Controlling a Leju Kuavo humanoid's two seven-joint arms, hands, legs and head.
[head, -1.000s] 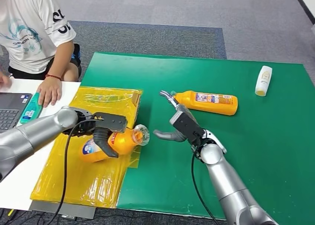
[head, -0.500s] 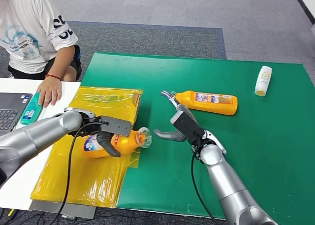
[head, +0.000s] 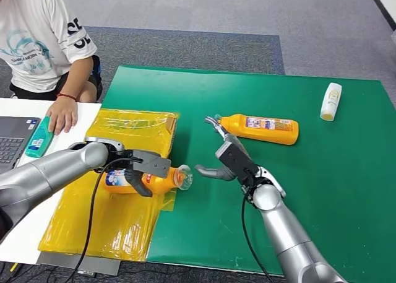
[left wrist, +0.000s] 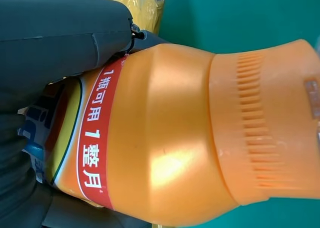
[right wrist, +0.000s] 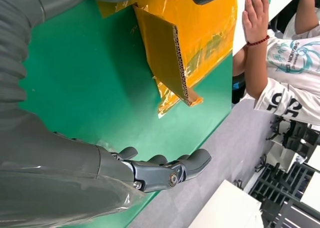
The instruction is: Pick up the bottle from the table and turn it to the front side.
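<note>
An orange bottle [head: 161, 180] with a clear cap lies on its side at the right edge of the yellow sheet [head: 117, 227], cap pointing toward the green mat. My left hand [head: 140, 169] grips its body, thumb curled under the front. Up close, the bottle [left wrist: 181, 133] shows a red band with white characters, with my dark fingers [left wrist: 64, 28] wrapped over its label end. My right hand [head: 229, 159] hovers open over the green mat [head: 280, 208], palm facing the bottle's cap, fingers [right wrist: 166, 170] stretched out and holding nothing.
A second orange bottle [head: 259, 129] lies on the mat behind my right hand, and a small white bottle [head: 331, 101] lies far right. A person sits at the far left, one hand [head: 62, 114] on the white table beside a laptop [head: 14, 139] and a teal item [head: 39, 137].
My left hand has lowered the bottle and shifted it slightly right, so it now lies flatter and closer to the sheet. My right hand has barely moved.
</note>
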